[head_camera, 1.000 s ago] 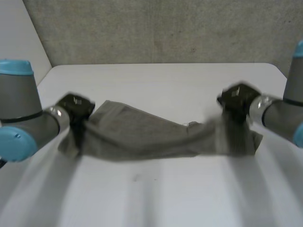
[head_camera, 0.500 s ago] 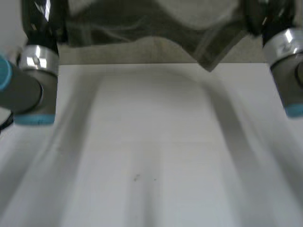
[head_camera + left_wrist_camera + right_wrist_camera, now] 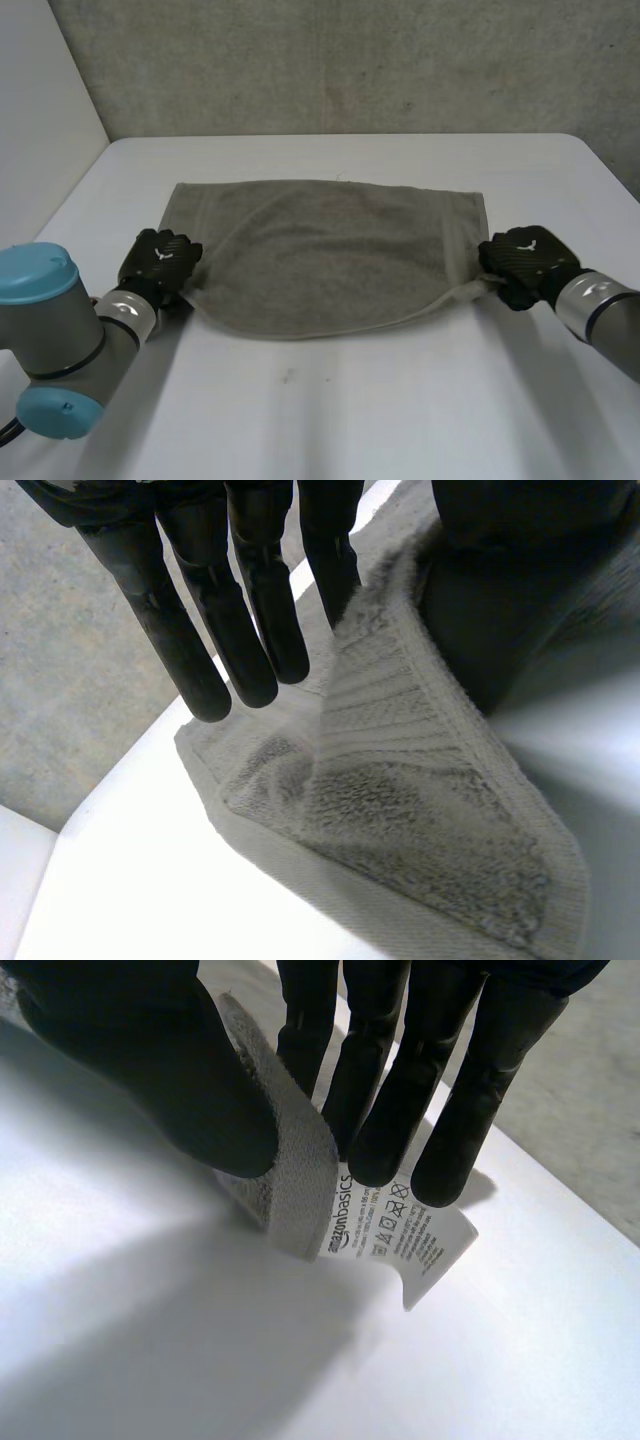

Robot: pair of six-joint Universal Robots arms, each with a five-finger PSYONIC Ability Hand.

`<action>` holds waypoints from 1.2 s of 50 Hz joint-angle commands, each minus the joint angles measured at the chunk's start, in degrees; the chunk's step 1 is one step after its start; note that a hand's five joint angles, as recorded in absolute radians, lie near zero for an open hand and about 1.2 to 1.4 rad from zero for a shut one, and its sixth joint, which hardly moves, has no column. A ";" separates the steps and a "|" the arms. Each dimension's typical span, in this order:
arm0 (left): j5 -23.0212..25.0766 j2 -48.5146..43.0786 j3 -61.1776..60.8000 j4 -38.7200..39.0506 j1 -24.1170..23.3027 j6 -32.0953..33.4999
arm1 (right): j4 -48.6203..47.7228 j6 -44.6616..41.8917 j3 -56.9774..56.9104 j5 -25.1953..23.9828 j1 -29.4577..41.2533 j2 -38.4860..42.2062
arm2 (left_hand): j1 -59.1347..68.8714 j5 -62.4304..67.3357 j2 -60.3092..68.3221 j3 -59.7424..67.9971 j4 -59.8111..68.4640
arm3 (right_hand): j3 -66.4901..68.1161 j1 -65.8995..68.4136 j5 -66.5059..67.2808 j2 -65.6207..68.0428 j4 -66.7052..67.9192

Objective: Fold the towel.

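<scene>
1. Broadly, the towel (image 3: pixel 330 250) lies spread on the white counter (image 3: pixel 330 420), a grey-brown rectangle set near its middle; its far edge runs straight while its near edge sags in a shallow curve between the two hands
2. Its cloth is looped terry, soft and nubbly, with a flat woven band and a stitched hem along the edge, seen close in the left wrist view (image 3: pixel 400 810)
3. At the near left corner, the left hand (image 3: pixel 160 260) has the towel pinched: in the left wrist view the hem rises between the straight black fingers (image 3: pixel 240 600) and the thumb (image 3: pixel 520 570), with the corner lifted off the counter and the rest trailing down onto it
4. At the near right corner, the right hand (image 3: pixel 522 262) pinches the hem too; the right wrist view shows the thumb (image 3: pixel 150 1070) pressing the ribbed grey edge (image 3: pixel 290 1180) against the fingertips (image 3: pixel 375 1150)
5. A white care label (image 3: pixel 400 1235) hangs from that corner under the fingertips, curling at its free end; it reads "amazonbasics" above a row of washing symbols, and the lines of finer print are too small to read
6. Both hands are glossy black, each ending a grey arm; the left arm (image 3: pixel 60 340) carries light-blue caps, and the right arm (image 3: pixel 600 310) comes in low over the counter
7. Behind the smooth, matte counter stands a rough, mottled grey wall (image 3: pixel 350 60)
</scene>
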 commanded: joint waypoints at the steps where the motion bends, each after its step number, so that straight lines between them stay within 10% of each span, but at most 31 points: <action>1: -0.32 0.08 0.23 0.39 0.78 0.06 | 0.00 0.56 1.00 0.34 -4.43 -2.28 | 2.99 2.92 3.22 3.14 2.98 | 11.82 25.05 13.78 12.90 11.80; 12: -0.50 0.70 -2.06 0.13 2.36 0.06 | 0.00 -0.05 2.15 0.25 -6.37 -2.37 | 7.20 7.12 7.43 7.35 7.19 | 11.82 25.05 13.78 12.90 11.80; 20: -0.85 6.32 -6.36 -4.18 1.84 0.15 | 0.71 -0.32 3.03 0.25 -6.20 -4.74 | 34.26 34.18 34.49 34.41 34.25 | 11.82 25.05 13.78 12.90 11.80; 42: -0.15 36.10 -12.34 -52.95 4.73 15.61 | 50.98 -39.78 10.23 -1.77 -12.17 -20.30 | 34.26 34.18 34.49 34.41 34.25 | 11.82 25.05 13.78 12.90 11.80; 53: 2.58 26.31 -4.89 -35.50 4.74 15.53 | 38.85 -25.37 -0.05 -11.44 -15.60 -19.59 | 34.26 34.18 34.49 34.41 34.25 | 11.82 25.05 13.78 12.90 11.80; 60: 1.96 11.38 5.38 -27.40 4.03 15.53 | 26.73 -13.78 -10.14 -0.30 -7.27 -5.20 | 34.26 34.18 34.49 34.41 34.25 | 11.82 25.05 13.78 12.90 11.80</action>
